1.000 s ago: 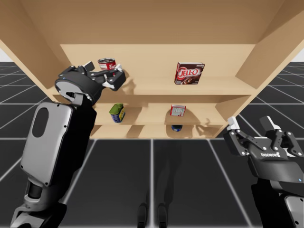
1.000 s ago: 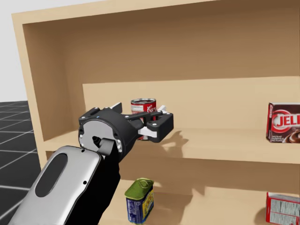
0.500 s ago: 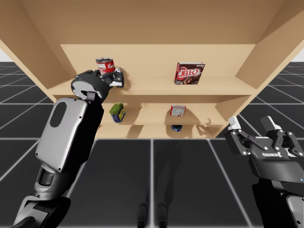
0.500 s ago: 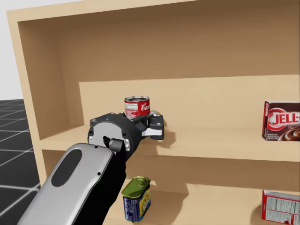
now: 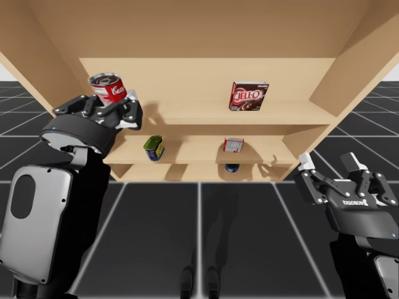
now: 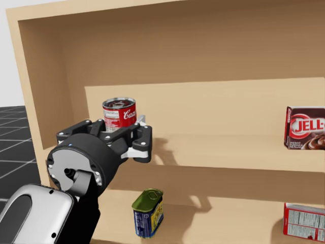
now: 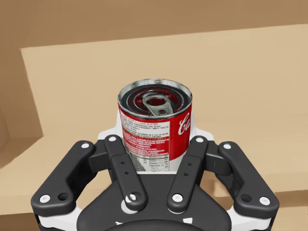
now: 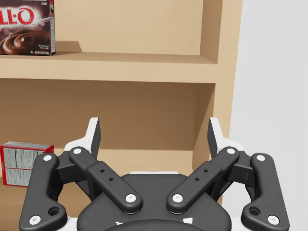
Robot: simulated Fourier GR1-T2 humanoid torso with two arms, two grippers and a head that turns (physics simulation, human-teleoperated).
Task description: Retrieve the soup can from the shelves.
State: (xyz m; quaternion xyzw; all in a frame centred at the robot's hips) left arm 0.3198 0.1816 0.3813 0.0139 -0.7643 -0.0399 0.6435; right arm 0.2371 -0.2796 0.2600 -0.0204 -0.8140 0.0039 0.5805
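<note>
Soup can (image 7: 155,127) is clamped from both sides by the fingers of our left gripper (image 7: 157,144), which grasps its lower half and holds it slightly tilted, apparently raised off the upper shelf (image 5: 262,115) near the left wall, so we judge the pick itself done. Left to do, as we read it, is drawing it out past the front edge and clear of the shelves, away from the brown box (image 5: 249,96) further along that board. Our right gripper (image 8: 154,131) hangs spread and holding nothing, low by the right side.

Bright, even light, soft shadows on shelves (image 5: 280,112), seemingly front-lit
</note>
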